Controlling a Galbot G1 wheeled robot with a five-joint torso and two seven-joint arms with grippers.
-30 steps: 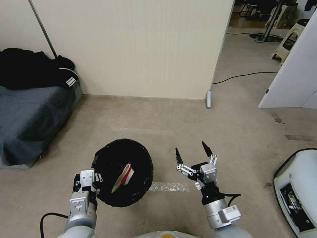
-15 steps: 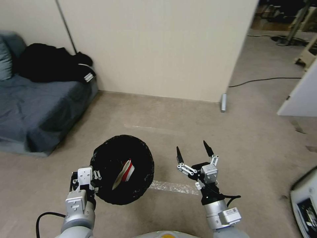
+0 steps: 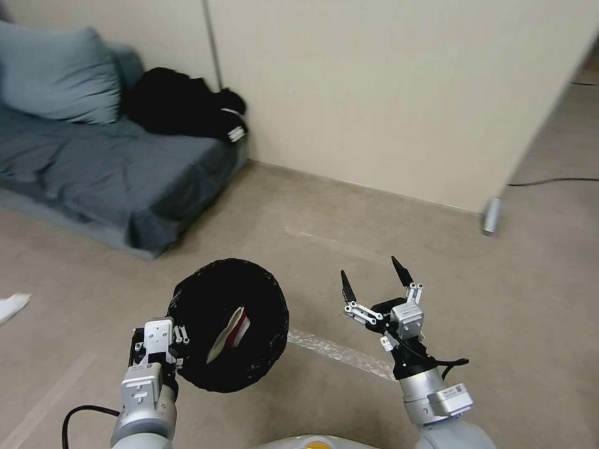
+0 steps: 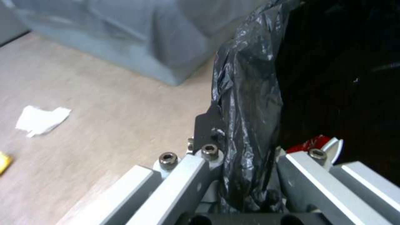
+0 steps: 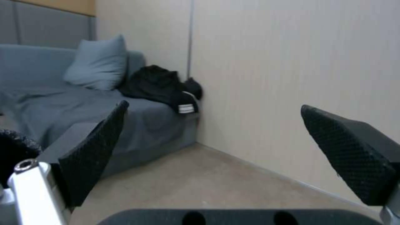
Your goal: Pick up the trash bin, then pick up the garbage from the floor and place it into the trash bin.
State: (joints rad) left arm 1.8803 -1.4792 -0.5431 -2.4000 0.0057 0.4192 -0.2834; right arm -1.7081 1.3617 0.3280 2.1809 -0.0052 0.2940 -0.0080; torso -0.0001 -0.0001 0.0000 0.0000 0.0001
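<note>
- Bin first: the trash bin [image 3: 228, 333] hangs off the floor at the robot's front left, carried by the left gripper [image 3: 157, 345], whose fingers are clamped on the near rim with the black bag [image 4: 246, 103] pinched between them. Gripping the rim leaves the mouth unobstructed, facing up and slightly forward, so more litter can be dropped in.
- Contents: a red-white packet [image 3: 232, 329] already lies inside, leaning against the liner. This suggests one piece is done.
- Free arm: the right gripper [image 3: 374, 282] is held above the floor just right of the bin, its fingers spread wide and holding nothing. Kept close to the bin mouth and pre-opened, it looks ready to reach down for the next piece without crossing the left arm.
- Remaining garbage: a crumpled white tissue [image 4: 41, 119] lies on the floor [image 3: 486, 293] well to the left of the bin, near the grey sofa [image 3: 112, 168], with a yellow wrapper [image 4: 4, 162] a little nearer the robot. Both sit apart from either gripper.
- Judgement: the task appears partway through, since those pieces are on the floor and out of the open gripper's reach from here.
</note>
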